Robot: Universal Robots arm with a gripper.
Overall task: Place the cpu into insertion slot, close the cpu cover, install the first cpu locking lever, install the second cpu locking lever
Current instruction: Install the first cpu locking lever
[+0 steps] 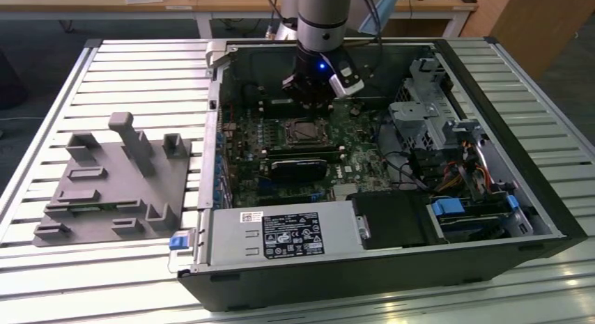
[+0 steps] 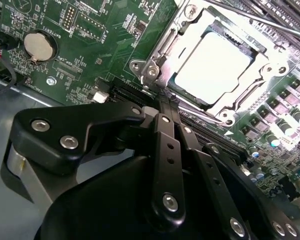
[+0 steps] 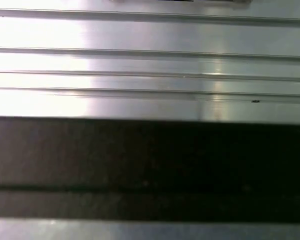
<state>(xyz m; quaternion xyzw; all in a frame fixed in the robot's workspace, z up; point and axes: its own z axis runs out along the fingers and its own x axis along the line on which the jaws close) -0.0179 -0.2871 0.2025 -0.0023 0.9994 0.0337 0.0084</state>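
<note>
Seated already in the insertion slot [image 2: 217,65]: the cpu [image 2: 213,67], cpu cover [image 2: 262,75] down around it. Poised just beyond the socket's far edge, gripper [image 2: 166,111] with fingers [image 2: 162,125] pressed together, gripping nothing, pointing toward the chip.

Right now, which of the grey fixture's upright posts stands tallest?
The post at the far end of the grey fixture, near its middle; the posts flanking it are shorter.

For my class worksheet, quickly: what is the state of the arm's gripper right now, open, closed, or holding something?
Gripper: shut, holding nothing, its fingertips at the edge of the cpu cover, which lies closed over the cpu.
</note>
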